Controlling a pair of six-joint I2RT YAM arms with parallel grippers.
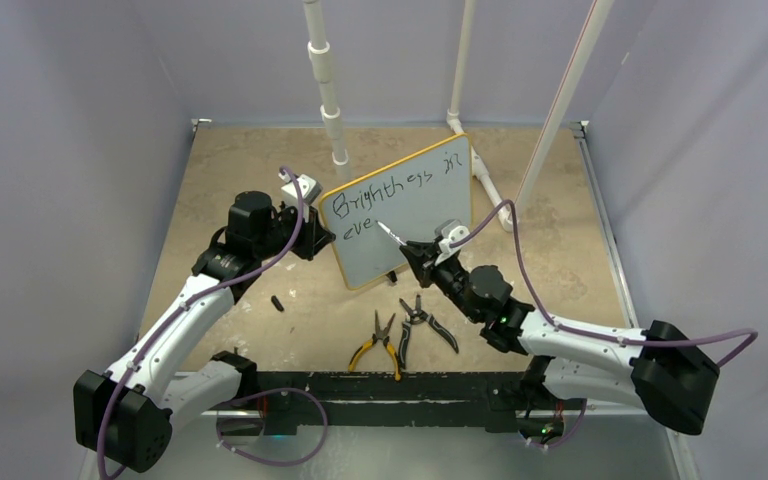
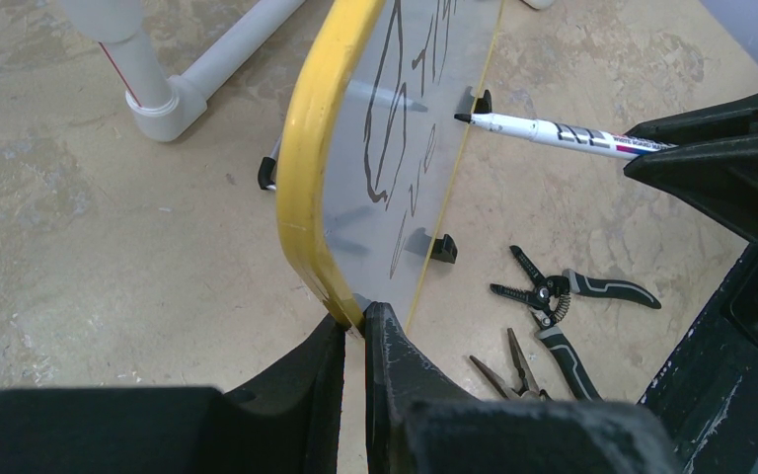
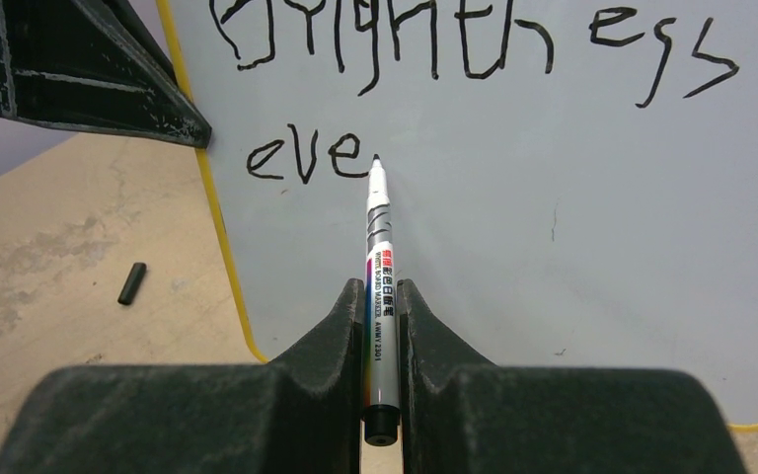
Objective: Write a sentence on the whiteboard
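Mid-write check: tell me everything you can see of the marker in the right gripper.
The marker is a slim pen: white-grey barrel with a rainbow stripe and printed label, black butt end, fine black tip, uncapped. The right gripper is shut on its lower barrel, tip pointing toward the whiteboard. The tip sits just right of the written "eve" on the second line; whether it touches the surface cannot be told.

The left arm and right arm have white shells and black joint housings, each trailed by a lilac cable. The left gripper and right gripper are matte black, their edges scuffed pale.
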